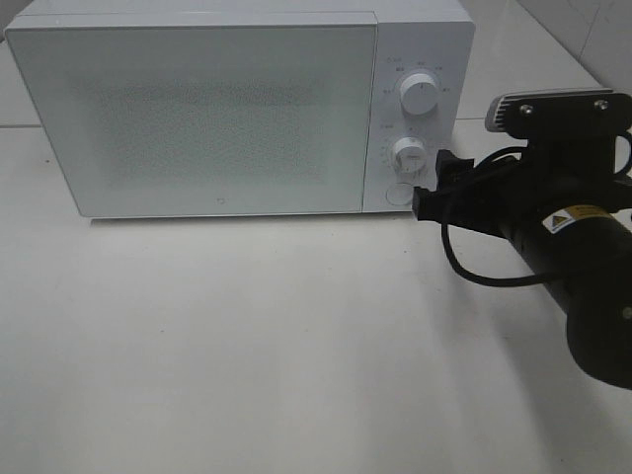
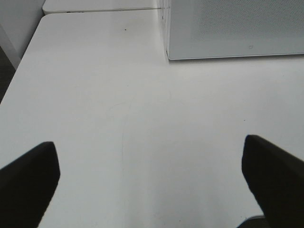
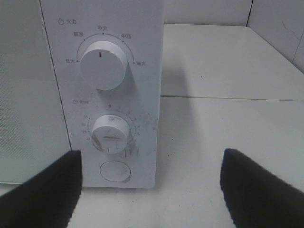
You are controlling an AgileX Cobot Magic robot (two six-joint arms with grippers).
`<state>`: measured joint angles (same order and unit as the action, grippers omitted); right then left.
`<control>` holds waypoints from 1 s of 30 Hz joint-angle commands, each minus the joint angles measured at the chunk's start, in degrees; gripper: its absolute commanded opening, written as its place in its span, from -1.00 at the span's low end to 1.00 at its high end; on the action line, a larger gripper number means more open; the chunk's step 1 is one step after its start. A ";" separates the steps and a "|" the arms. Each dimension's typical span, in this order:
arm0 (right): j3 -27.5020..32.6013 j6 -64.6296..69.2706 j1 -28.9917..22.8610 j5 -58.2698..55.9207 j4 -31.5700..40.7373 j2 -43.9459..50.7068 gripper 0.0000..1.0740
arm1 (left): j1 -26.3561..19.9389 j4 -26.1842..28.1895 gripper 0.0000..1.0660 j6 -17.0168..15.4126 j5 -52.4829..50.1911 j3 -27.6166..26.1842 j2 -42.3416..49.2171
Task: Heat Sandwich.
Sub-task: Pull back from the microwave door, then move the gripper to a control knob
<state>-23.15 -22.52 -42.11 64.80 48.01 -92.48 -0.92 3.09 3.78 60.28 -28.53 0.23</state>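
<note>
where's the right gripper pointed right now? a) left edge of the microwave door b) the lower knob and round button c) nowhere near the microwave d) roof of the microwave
b: the right gripper sits at the microwave's front right corner, and its wrist view shows open jaws facing the lower knob and the round button beneath it.

light: bright, even, diffuse, colours washed pale | shadow: soft grey beside the microwave point(image 3: 114, 71) on the table point(image 3: 228, 128), thin dark line under its front | glare: mild sheen on table | focus: high view soft, grainy, marks around the knob point(image 1: 419, 97) unreadable; right wrist view sharper; dark fingers point(image 2: 28, 185) blurred at wrist-view edges
</note>
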 commanded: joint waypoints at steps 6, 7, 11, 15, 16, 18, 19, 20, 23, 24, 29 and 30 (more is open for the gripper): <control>-4.87 2.35 -0.29 0.80 -0.80 -6.07 0.42 | 0.06 0.40 0.90 -0.29 -0.74 0.17 1.60; -5.44 2.23 -0.29 1.03 -0.92 -6.99 0.42 | 0.06 0.40 0.90 -0.29 -0.74 0.17 1.60; -7.68 2.18 -0.29 1.26 -1.09 -10.08 0.42 | 0.06 0.40 0.90 -0.29 -0.74 0.17 1.60; -9.97 2.18 -0.11 1.20 -1.20 -12.61 0.42 | 0.06 0.40 0.90 -0.29 -0.74 0.17 1.60; -10.54 2.18 0.06 1.20 -1.20 -13.06 0.42 | 0.06 0.40 0.90 -0.29 -0.74 0.17 1.60; -11.86 2.23 0.11 1.20 -1.20 -14.21 0.42 | 0.06 0.40 0.90 -0.29 -0.74 0.17 1.60; -12.61 2.23 0.11 1.20 -1.20 -14.84 0.42 | 0.06 0.40 0.90 -0.29 -0.74 0.17 1.60; -13.29 2.23 0.29 1.20 -1.20 -15.41 0.42 | 0.06 0.40 0.90 -0.29 -0.74 0.17 1.60; -14.95 2.23 1.20 0.74 -2.01 -17.02 0.42 | 0.06 0.40 0.90 -0.29 -0.74 0.17 1.60; -15.53 2.23 1.78 0.69 -2.29 -17.48 0.42 | 0.06 0.40 0.90 -0.29 -0.74 0.17 1.60; -18.28 2.29 3.95 0.40 -2.98 -19.77 0.42 | 0.06 0.40 0.90 -0.29 -0.74 0.17 1.60; -18.74 2.52 4.13 0.40 -3.44 -20.28 0.42 | 0.06 0.40 0.90 -0.29 -0.74 0.17 1.60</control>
<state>-40.85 -20.57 -38.56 65.03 45.89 -112.30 -0.92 3.09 3.72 60.28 -28.53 0.23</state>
